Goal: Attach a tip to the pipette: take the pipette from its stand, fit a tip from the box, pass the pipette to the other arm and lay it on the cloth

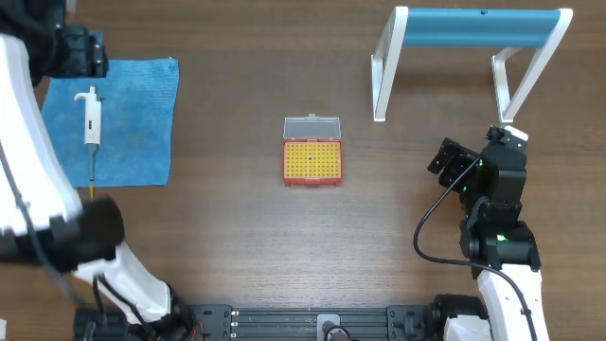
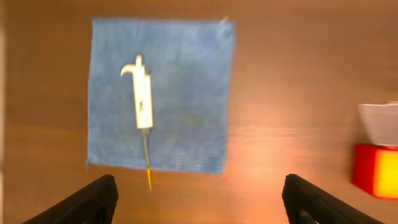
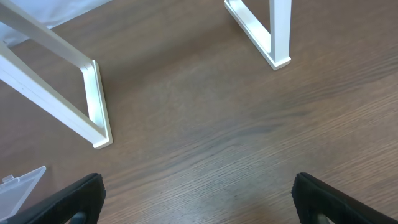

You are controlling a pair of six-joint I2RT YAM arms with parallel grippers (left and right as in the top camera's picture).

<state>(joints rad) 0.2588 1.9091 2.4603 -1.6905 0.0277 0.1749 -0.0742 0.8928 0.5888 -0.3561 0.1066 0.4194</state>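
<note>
The white pipette (image 1: pixel 92 118) (image 2: pixel 142 99) lies flat on the blue cloth (image 1: pixel 137 114) (image 2: pixel 186 93) at the table's far left. Its yellow tip (image 1: pixel 92 187) (image 2: pixel 149 178) pokes over the cloth's near edge onto the wood. My left gripper (image 2: pixel 199 190) (image 1: pixel 80 52) hangs high above the cloth, open and holding nothing. The red tip box (image 1: pixel 312 161) (image 2: pixel 376 169) sits in the middle of the table with its clear lid (image 3: pixel 18 188) folded back. My right gripper (image 3: pixel 199 190) (image 1: pixel 447 159) is open and holding nothing, low over bare wood in front of the stand.
The white-legged pipette stand (image 1: pixel 478 28) (image 3: pixel 93 106) with its blue top bar occupies the far right corner. Bare wood stretches between cloth, box and stand, and along the table's near side.
</note>
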